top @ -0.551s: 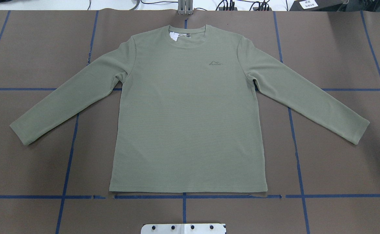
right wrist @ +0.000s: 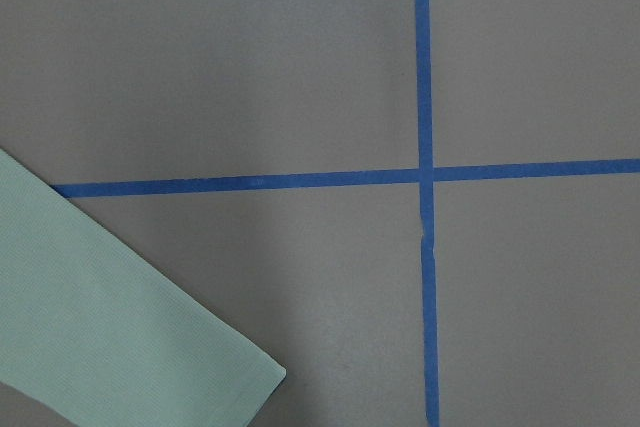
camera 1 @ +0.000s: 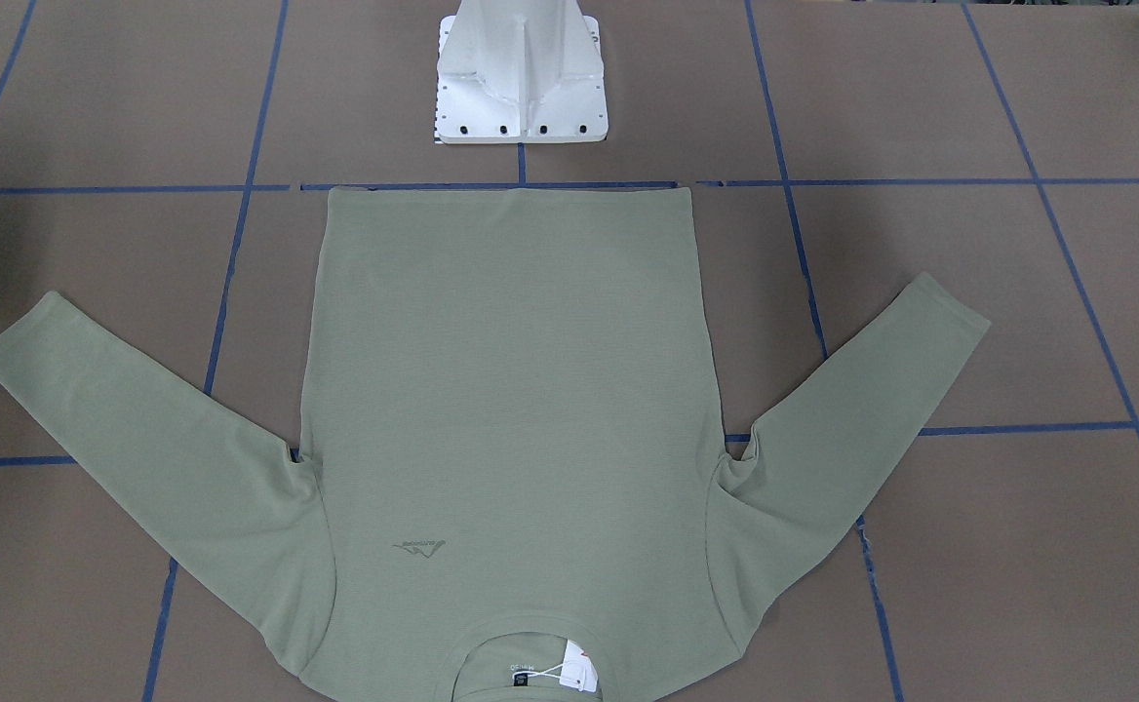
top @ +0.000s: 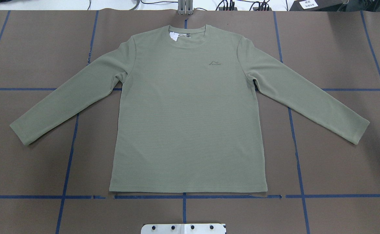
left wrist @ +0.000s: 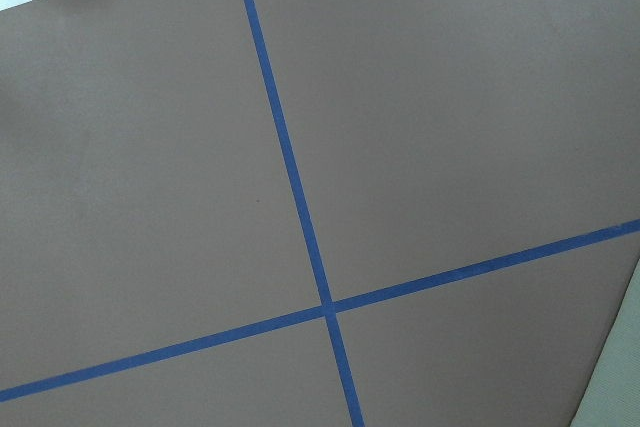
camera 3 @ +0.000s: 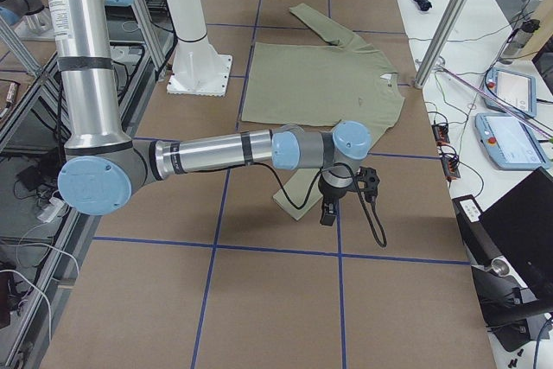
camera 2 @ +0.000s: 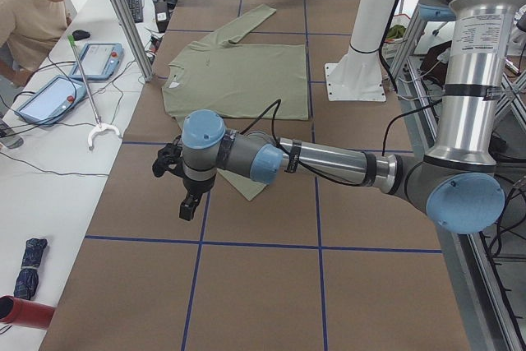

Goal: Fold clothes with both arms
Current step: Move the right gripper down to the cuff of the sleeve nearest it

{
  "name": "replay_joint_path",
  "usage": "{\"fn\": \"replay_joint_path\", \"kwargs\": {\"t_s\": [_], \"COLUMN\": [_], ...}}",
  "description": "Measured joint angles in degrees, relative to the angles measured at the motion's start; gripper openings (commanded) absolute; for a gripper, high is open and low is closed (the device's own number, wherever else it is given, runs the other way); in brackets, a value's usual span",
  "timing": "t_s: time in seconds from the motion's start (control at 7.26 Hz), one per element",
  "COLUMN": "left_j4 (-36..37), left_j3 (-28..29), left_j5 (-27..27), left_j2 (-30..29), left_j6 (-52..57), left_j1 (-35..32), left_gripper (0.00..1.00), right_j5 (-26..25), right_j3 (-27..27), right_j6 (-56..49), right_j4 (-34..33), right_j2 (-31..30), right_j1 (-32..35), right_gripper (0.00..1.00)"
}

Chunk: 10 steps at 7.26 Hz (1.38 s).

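Note:
The clothes are one sage-green long-sleeved shirt point(top: 186, 113), flat and face up on the brown table, sleeves angled out, collar at the far side. It also shows in the front view point(camera 1: 501, 390) and both side views point(camera 2: 238, 80) point(camera 3: 320, 84). My left gripper point(camera 2: 189, 205) hangs over bare table just beyond the left sleeve's cuff point(camera 2: 251, 187); I cannot tell if it is open or shut. My right gripper point(camera 3: 328, 212) hangs just beyond the right cuff point(right wrist: 150, 347), which the right wrist view shows at lower left; its state I cannot tell either. Neither arm appears in the overhead or front views.
Blue tape lines point(top: 183, 196) grid the brown table cover. The white pedestal base point(camera 1: 521, 78) stands near the shirt's hem. A person point(camera 2: 33, 14) sits at a side bench with tablets point(camera 2: 99, 59). A red cylinder point(camera 2: 25, 311) lies on that bench.

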Motion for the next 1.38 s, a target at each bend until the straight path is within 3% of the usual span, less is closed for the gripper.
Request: {"fn": "replay_joint_path", "kwargs": {"t_s": [0.55, 0.96, 1.24, 1.38], "left_j4": [-0.8, -2.9, -4.6, -4.8], "left_j3": [-0.8, -1.4, -1.2, -1.3], "left_j5": [-2.1, -6.1, -6.1, -6.3], "left_j2": [0.7, 1.1, 1.2, 1.2], "left_j6": [0.2, 0.1, 0.1, 0.0], "left_j1": [0.3, 1.1, 1.2, 1.2], "left_gripper": [1.00, 1.00, 1.00, 1.00], "right_j5": [6.0, 5.1, 3.2, 2.8], "right_j3": [-0.1, -1.5, -5.2, -7.2], "right_j6": [0.2, 9.6, 16.0, 18.8], "right_j4": [7.2, 20.2, 30.0, 34.6], "right_j2": [-2.5, -5.4, -7.0, -7.8], "right_j1": [-0.7, -7.6, -11.6, -13.2], "right_gripper": [1.00, 0.99, 0.93, 0.86]}}
